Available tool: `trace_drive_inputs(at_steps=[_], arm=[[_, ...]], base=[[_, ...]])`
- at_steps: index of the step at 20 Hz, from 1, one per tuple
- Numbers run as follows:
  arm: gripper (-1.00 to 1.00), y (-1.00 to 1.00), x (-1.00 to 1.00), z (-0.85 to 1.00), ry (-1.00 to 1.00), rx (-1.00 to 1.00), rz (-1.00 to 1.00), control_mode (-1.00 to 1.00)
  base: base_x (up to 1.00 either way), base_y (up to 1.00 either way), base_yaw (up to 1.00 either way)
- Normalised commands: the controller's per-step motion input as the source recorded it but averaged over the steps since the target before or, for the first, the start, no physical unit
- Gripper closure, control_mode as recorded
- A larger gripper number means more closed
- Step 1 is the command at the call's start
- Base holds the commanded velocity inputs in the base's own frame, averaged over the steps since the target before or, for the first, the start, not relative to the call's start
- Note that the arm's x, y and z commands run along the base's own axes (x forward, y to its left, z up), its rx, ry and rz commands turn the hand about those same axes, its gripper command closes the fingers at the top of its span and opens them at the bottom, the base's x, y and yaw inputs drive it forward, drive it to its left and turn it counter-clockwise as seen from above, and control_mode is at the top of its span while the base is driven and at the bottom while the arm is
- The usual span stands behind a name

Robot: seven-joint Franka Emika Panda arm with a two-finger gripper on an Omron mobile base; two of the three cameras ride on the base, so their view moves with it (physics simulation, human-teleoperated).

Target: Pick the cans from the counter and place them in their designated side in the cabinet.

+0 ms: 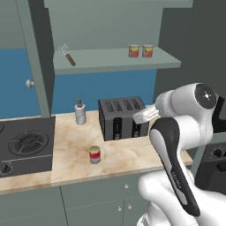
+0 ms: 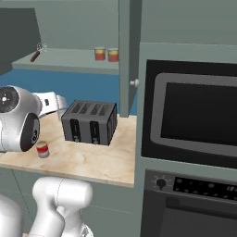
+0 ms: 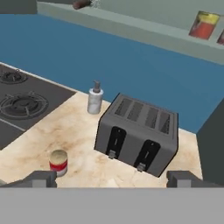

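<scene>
One red can (image 1: 95, 154) stands on the marble surface (image 1: 123, 154) in front of the toaster (image 1: 121, 117), near the stove; two more cans (image 1: 140, 50) sit side by side on the cabinet shelf (image 1: 101, 59). Fingers (image 3: 41, 178) are spread wide above the surface, holding nothing

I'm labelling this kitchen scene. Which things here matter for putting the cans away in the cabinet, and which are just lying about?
Job: red can on the counter; two cans already on the cabinet shelf; the open tool.

Lying about: toaster, pump bottle, stove, whisk, oven.
</scene>
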Motion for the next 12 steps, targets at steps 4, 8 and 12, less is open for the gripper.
trace_drive_inputs(at_steps=[4,8,12], arm=[[-1.0,0.17,-0.01,-0.21,0.09,0.06,0.0,-1.0],[-1.0,0.21,-0.01,-0.19,0.08,0.08,0.0,-1.0],[-1.0,0.22,-0.01,-0.29,0.05,0.04,0.0,-1.0]], base=[[0.0,0.0,0.0],[0.0,0.0,0.0],[0.0,0.0,0.0]])
